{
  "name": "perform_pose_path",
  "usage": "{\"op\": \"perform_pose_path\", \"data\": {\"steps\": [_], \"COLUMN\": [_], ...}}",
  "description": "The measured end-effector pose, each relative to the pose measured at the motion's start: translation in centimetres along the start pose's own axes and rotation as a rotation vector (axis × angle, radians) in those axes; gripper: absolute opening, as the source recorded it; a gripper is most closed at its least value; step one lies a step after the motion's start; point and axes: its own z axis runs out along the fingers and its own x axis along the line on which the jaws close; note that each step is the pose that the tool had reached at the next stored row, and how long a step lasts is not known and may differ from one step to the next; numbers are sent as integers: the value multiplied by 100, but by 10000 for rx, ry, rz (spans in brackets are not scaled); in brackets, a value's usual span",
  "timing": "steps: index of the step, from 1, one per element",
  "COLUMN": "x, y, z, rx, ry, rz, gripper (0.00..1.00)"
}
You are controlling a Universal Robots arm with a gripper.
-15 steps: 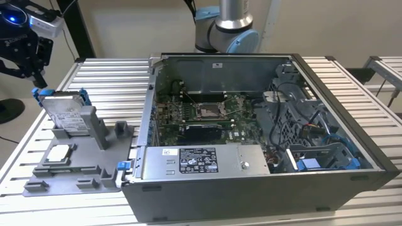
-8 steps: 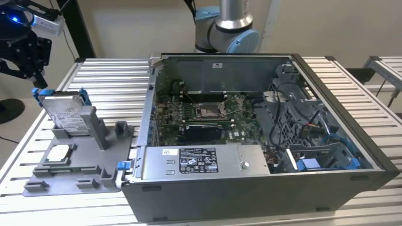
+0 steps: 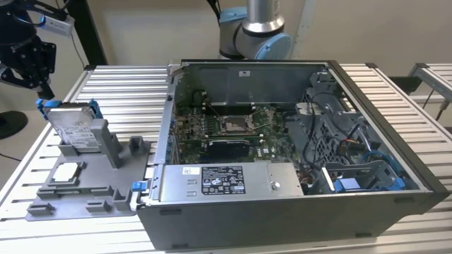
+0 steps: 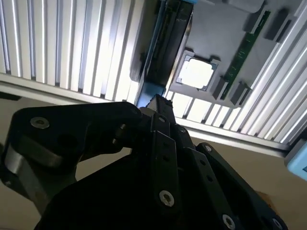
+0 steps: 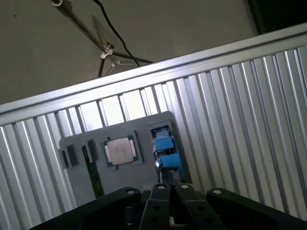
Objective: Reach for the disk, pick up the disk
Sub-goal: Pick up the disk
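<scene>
One gripper, black. Jaws: appear drawn together at the tips in both wrist views, with nothing between them. Position: in the air, apart from the disk and touching nothing.

One disk, silver-grey metal with a white label and a blue bracket round its edges. Location: standing on edge and leaning back in a slot of the grey fixture, on the slatted table, at the exterior view's left of the open computer case.

Handling, judged:
- Rigid, and dense for its size.
- The flat faces are smooth and likely slippery.
- The insides are sensitive to knocks.
- The plastic bracket would give under a pinch, so it is a poor hold.
- Best hold is across the thin dimension, face to face, on the upper part that stands clear of the slot, drawn out along the slot's line.

One chip, small and square, lying flat in the fixture near the disk; not the target.

Views compared:
- The exterior view gives the label face, the lean, and the open air between gripper and disk.
- Both wrist views give the disk edge-on beyond the jaws, so line-up can be checked.
- The second wrist view adds a green memory stick in the fixture.
- The first wrist view gives the bracket's blue upper end.
</scene>
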Motion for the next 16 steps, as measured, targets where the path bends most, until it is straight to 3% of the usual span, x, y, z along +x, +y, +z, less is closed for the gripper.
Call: {"op": "perform_pose_path", "data": {"steps": [7, 16], "x": [3, 47], "y": [-30, -42], "z": [-1, -1], "rx": [-6, -6], "ry": [16, 19], "rz": [-646, -821], "gripper": [0, 0]}}
